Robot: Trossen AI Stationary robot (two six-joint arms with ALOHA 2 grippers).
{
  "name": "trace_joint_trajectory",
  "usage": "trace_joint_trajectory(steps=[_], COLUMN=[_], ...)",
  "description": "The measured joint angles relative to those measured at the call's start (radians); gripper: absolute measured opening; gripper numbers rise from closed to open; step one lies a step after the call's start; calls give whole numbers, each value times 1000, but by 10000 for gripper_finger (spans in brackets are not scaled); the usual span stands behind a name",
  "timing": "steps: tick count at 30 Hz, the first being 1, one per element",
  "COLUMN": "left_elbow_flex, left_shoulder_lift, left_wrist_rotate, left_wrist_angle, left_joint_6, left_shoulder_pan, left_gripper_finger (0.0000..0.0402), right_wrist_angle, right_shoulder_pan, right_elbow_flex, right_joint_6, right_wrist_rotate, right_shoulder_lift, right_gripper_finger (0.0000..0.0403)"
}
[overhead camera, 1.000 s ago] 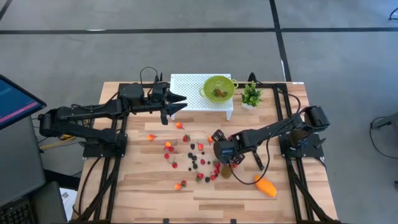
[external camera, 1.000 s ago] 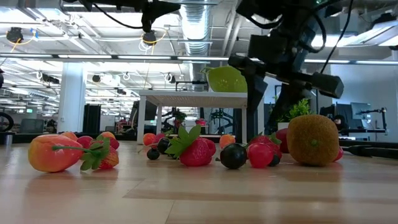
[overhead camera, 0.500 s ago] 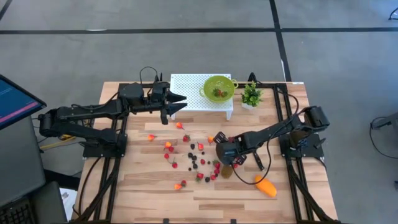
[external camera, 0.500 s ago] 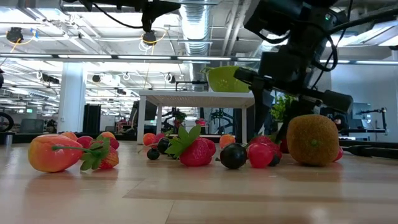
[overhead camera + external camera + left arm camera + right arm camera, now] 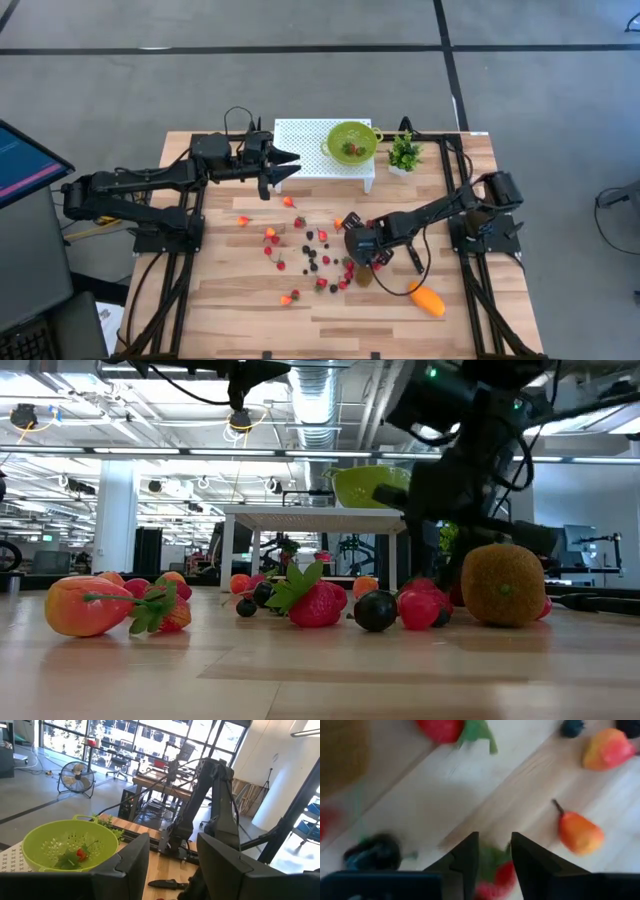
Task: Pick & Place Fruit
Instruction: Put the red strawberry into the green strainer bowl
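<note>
The right claw [image 5: 492,855] is down among the berries, pinching a red strawberry [image 5: 495,875]. The left claw [image 5: 172,865] waits spread by the green colander [image 5: 70,845].

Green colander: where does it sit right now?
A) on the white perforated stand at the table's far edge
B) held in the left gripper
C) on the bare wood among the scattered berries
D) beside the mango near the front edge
A: the high view shows the green colander resting on the white perforated stand, next to the small potted plant.
</note>
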Motion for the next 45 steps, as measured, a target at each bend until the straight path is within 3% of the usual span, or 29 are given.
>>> trace_joint_trajectory(steps=[8,26,38,45], left_elbow_flex=[0,0,0,0], left_shoulder_lift=[0,0,0,0], left_wrist_rotate=[0,0,0,0], left_wrist_angle=[10,17,23,27], left_joint_6=[0,0,0,0], left_shoulder_pan=[0,0,0,0], left_gripper_finger=[159,159,159,159], right_wrist_angle=[-52,4,251,446], right_shoulder_pan=[24,-25,-104,-218], right_elbow_flex=[45,61,62,63], right_joint_6=[28,180,274,330], right_wrist_rotate=[54,48,26,26], right_shoulder_lift=[45,-137,-365,-437], right_gripper_finger=[9,0,0,0])
